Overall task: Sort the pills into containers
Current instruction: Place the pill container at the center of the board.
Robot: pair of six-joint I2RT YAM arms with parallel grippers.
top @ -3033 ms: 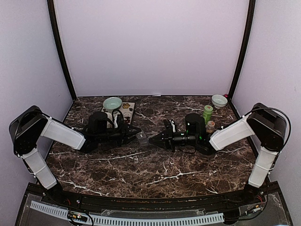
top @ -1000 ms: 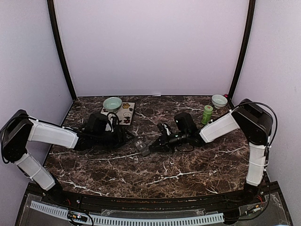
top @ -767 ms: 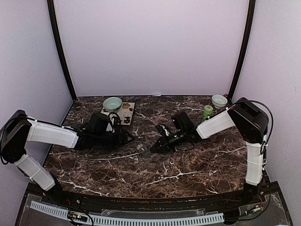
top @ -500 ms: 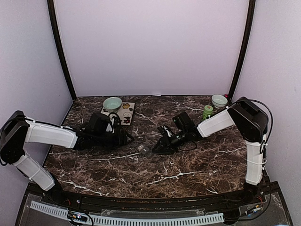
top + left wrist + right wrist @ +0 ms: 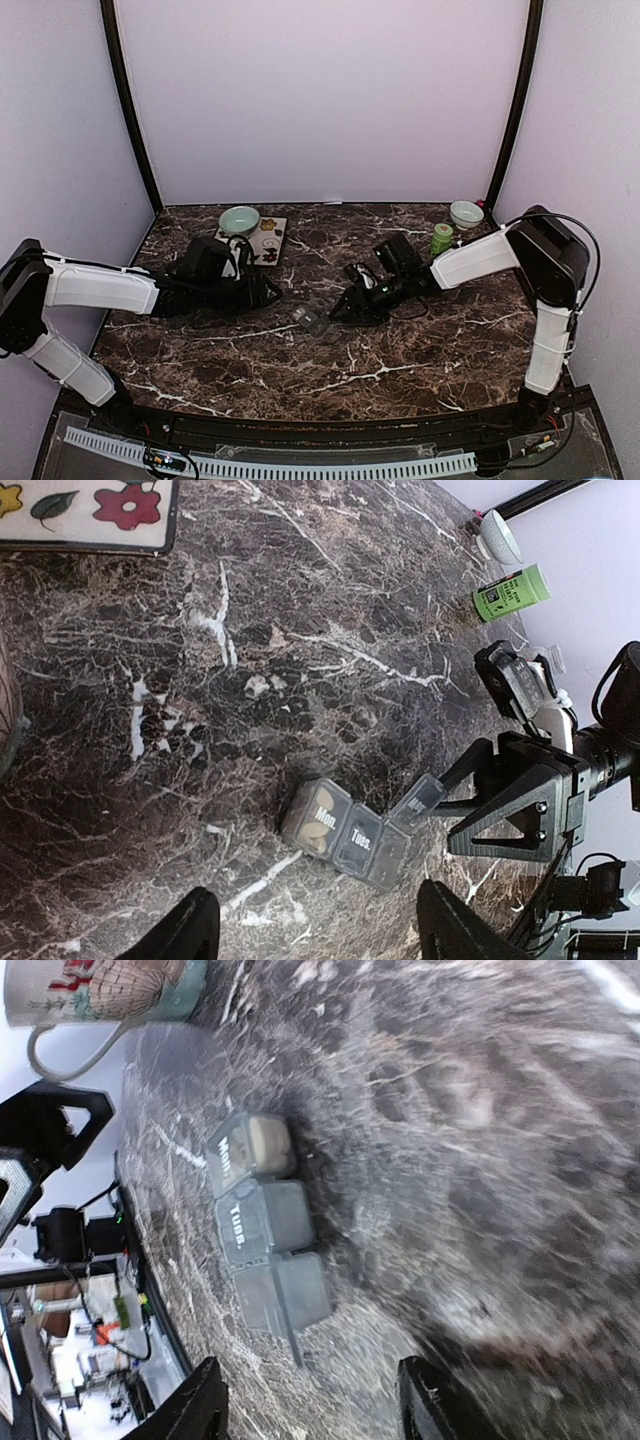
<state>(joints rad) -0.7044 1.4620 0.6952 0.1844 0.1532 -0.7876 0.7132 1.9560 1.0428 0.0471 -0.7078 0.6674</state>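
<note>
Change: the right gripper (image 5: 346, 304) was pinched shut at the pill box (image 5: 309, 321) a second ago. Now its jaws stand apart with nothing between them, and it has drawn back a little to the right. The box lies on the table (image 5: 400, 370), about mid-table, between the two arms.

Meaning: the end lid (image 5: 424, 797) stands flipped up, so that cell looks ready for filling (the release reads as the lid-opening step finished, not a drop). Tan pills (image 5: 315, 831) show only in the "Mon." cell. The "Tues." cell looks closed, contents unclear.

Left gripper (image 5: 320, 930): jaws wide, empty, hanging just left of the box, not touching it.

Orientation: the box lies flat, three cells in a row. Its long axis runs mostly left–right and slightly slanted, the left end farther, the right end nearer. The "Mon." end points at the left arm; the open-lid end points at the right gripper.
</note>
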